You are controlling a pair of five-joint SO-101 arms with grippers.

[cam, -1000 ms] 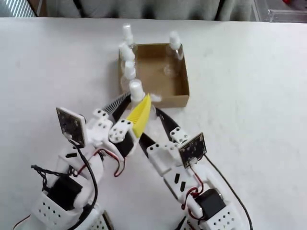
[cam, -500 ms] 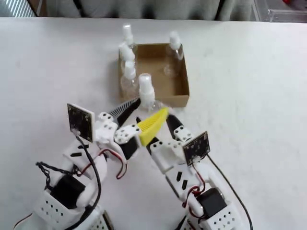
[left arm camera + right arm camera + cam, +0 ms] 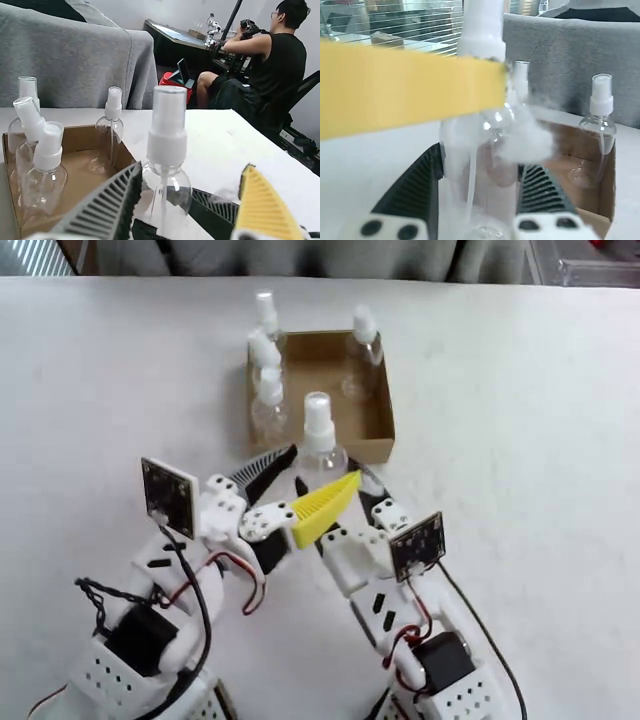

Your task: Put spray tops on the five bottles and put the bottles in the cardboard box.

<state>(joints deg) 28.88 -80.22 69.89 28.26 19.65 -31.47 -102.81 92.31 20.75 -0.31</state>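
Note:
A clear bottle (image 3: 320, 443) with a white spray top stands upright just in front of the near wall of the cardboard box (image 3: 385, 425). My right gripper (image 3: 336, 486) is shut on the bottle's body (image 3: 470, 150), with a black finger on each side. My left gripper (image 3: 324, 463) is open around the same bottle (image 3: 167, 135); its grey ribbed finger (image 3: 107, 205) is close on one side and its yellow finger (image 3: 260, 205) stands well off on the other. Three capped bottles (image 3: 266, 390) line the box's left wall. Another bottle (image 3: 365, 350) stands in its far right corner.
The box (image 3: 75, 160) sits at the middle back of the white table (image 3: 520, 440). Both arms crowd the space right in front of it. Bare table lies to either side. A grey cloth (image 3: 75, 60) hangs behind the table's far edge.
The left gripper's yellow finger has swung outward and let go of the bottle. The bottle has moved right and now stands upright in the right gripper, which has shifted up toward the box.

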